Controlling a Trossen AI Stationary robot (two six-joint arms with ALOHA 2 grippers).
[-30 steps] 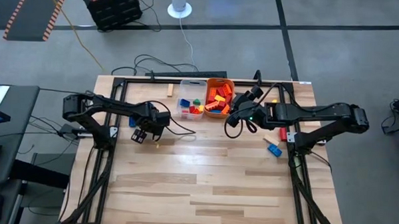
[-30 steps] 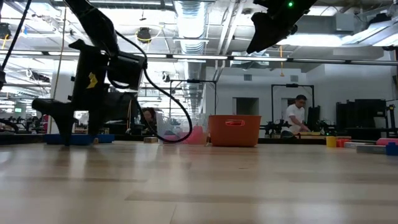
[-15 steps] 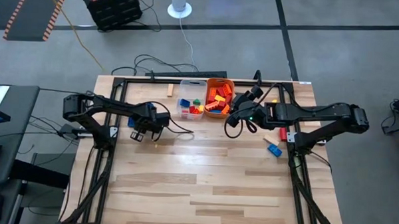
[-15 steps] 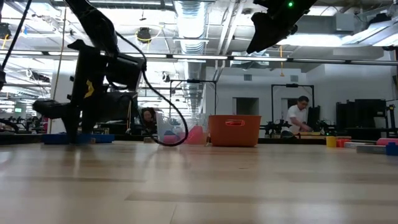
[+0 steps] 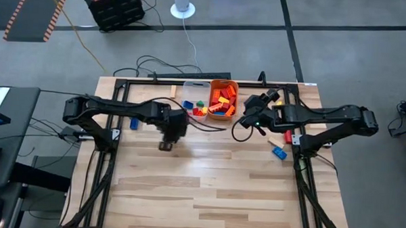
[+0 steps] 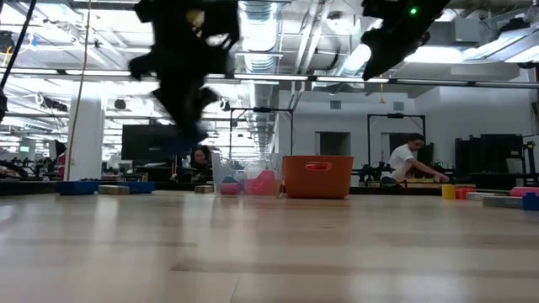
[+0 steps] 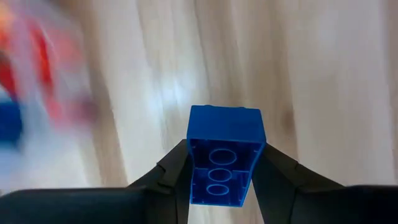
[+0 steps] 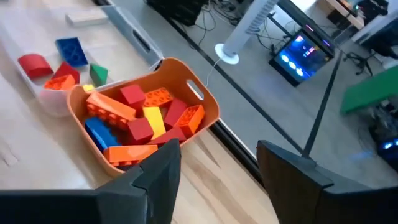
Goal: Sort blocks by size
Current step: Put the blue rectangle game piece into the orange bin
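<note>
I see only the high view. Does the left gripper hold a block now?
Observer: Yes. The left wrist view shows the left gripper shut on a blue block.
Operator: Is the block off the table?
Observer: Yes. In the low view that gripper hangs well above the table.
Operator: And the right gripper?
Observer: Its wrist view shows the right gripper open and empty, facing the orange tub.

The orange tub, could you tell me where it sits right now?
In the high view the orange tub sits at the table's far edge, mid-width, touching the clear tub on its left, with the right gripper just beside it.
</note>
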